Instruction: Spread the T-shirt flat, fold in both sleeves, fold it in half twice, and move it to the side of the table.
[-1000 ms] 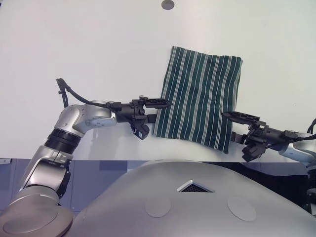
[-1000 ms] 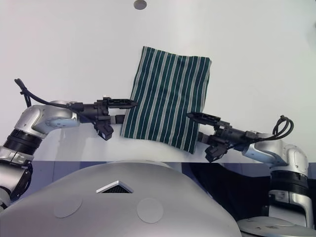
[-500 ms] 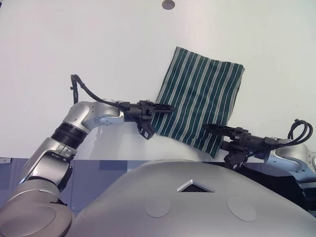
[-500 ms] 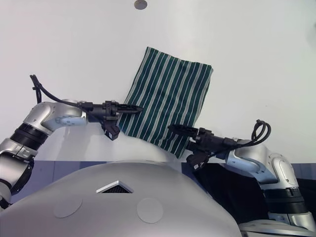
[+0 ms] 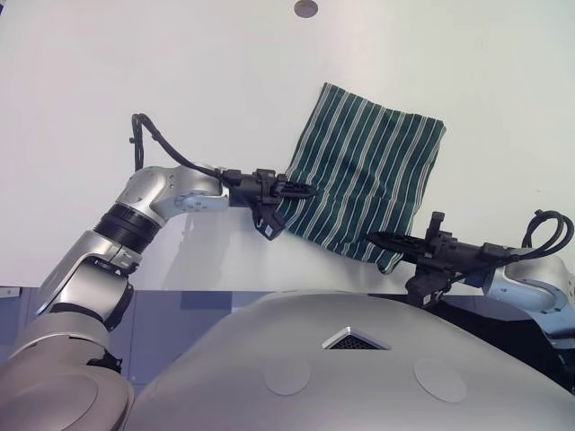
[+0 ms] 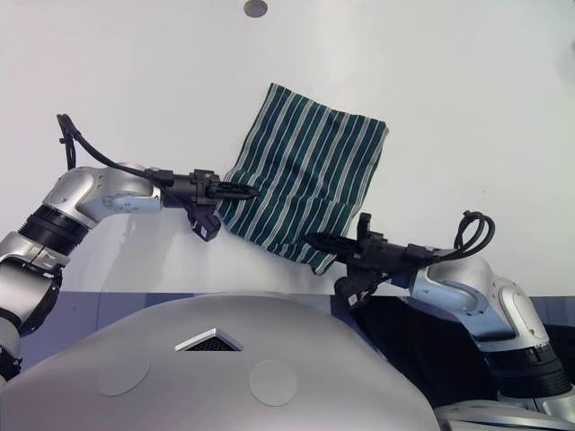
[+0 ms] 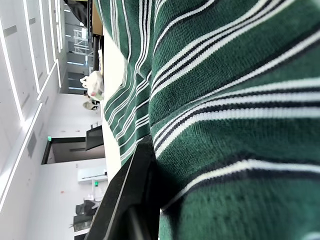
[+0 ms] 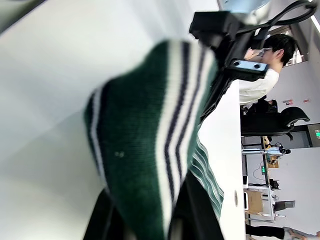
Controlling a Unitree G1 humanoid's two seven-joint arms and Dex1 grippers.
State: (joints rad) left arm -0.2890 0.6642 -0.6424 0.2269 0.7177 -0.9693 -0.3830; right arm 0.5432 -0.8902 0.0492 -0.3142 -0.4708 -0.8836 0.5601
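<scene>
So, the folded green-striped T-shirt (image 5: 370,175) sits tilted on the white table (image 5: 135,72), over toward the right, with its near edge looking lifted a bit. Left gripper (image 5: 304,189) is pinched onto the near-left corner. Right gripper (image 5: 379,239) is clamped on the near-right corner, right by the table's front edge, with cloth bunched between its fingers.

Both arms angle inward along the table's (image 5: 180,81) near edge; the left gripper (image 5: 304,190) and right gripper (image 5: 382,241) each pinch a T-shirt (image 5: 368,175) corner.
</scene>
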